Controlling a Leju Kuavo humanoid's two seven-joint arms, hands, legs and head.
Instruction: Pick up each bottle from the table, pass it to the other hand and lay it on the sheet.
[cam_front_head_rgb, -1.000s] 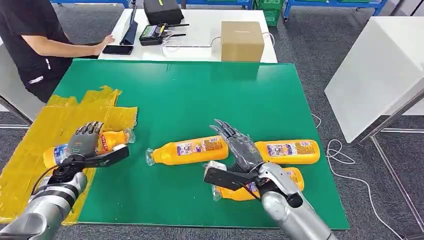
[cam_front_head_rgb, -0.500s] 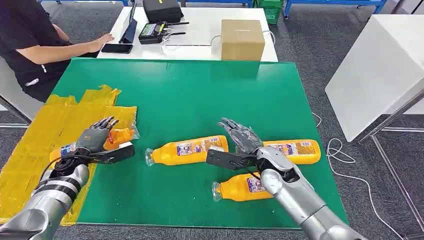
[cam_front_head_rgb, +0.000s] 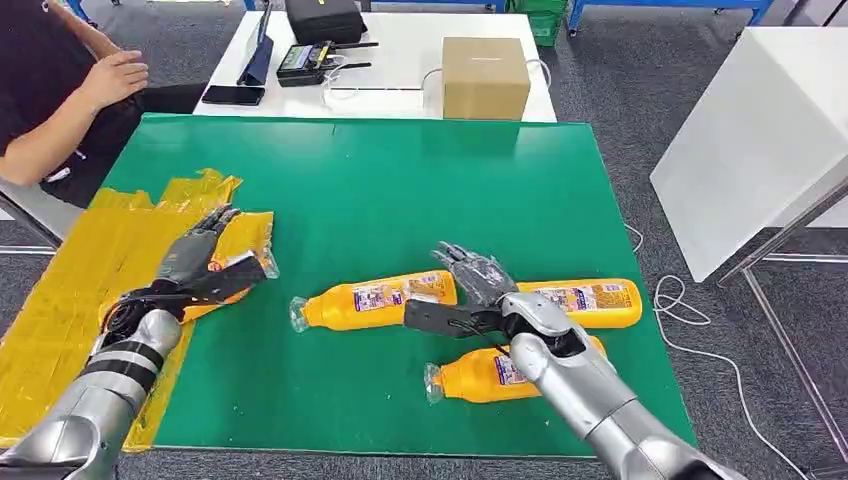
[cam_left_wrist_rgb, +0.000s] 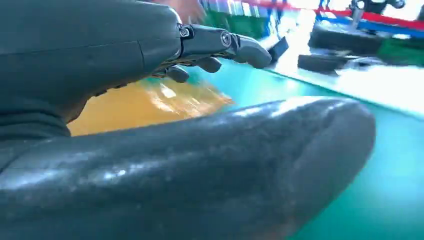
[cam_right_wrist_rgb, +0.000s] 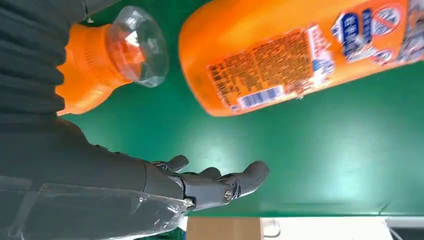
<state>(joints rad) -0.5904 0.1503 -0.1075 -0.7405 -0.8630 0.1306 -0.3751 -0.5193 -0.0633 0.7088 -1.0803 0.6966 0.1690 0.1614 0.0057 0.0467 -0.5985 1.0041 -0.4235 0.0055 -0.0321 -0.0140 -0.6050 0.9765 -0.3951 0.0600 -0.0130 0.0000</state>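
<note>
Middle bottle (cam_front_head_rgb: 375, 300) lying lengthwise along table's near edge, cap toward sheet (cam_front_head_rgb: 70, 290). Left hand (cam_front_head_rgb: 190, 262), right hand (cam_front_head_rgb: 478, 283) empty, fingers spread.

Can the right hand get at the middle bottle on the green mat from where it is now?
Probably yes: the right hand is open just past the middle bottle's base end, and nothing lies between them on the green mat.

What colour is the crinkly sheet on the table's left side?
Yellow. The crinkly plastic sheet shows best in the head view, lying over the green table.
</note>
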